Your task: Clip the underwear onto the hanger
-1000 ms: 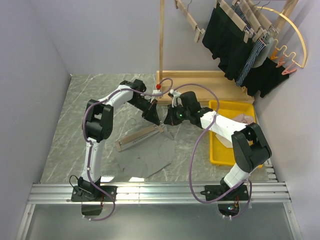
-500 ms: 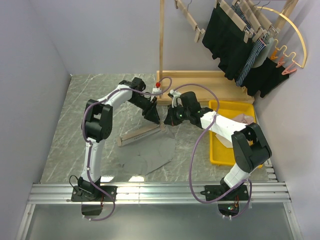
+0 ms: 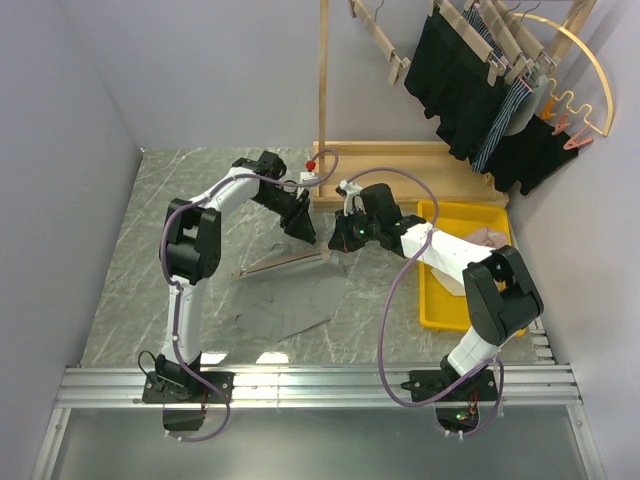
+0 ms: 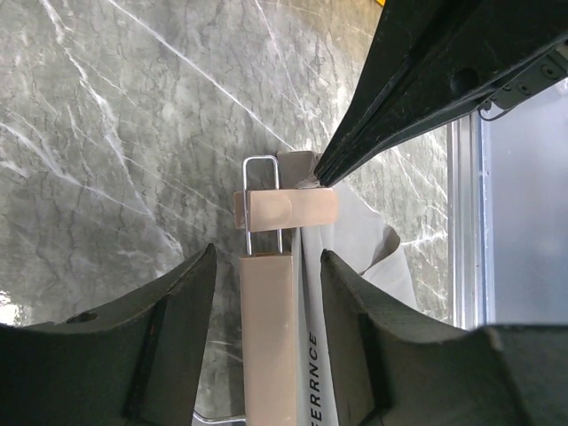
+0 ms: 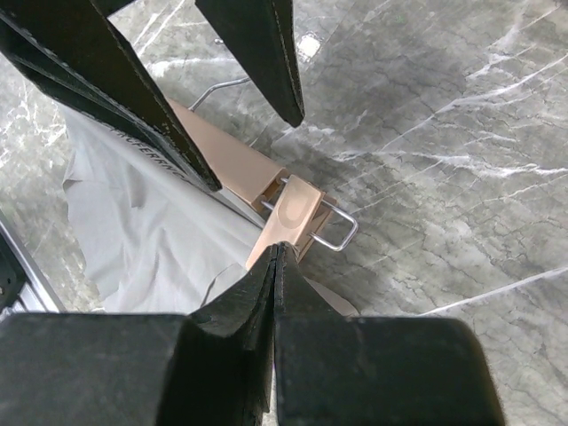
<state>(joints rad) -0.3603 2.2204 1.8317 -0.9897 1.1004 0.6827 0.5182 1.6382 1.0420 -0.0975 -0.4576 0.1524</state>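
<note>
Underwear lies mid-frame in the top view, its edge at the hanger's right-end clip. My left gripper has just opened off that clip. My right gripper stays closed beside it. I'd say that corner's pinned.

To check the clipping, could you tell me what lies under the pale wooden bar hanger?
The light grey fabric underwear emerges from beneath the pale wooden bar hanger; how far it reaches underneath is covered.

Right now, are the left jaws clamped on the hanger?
No, the left jaws stand open with the hanger between them, a gap on each side.
</note>
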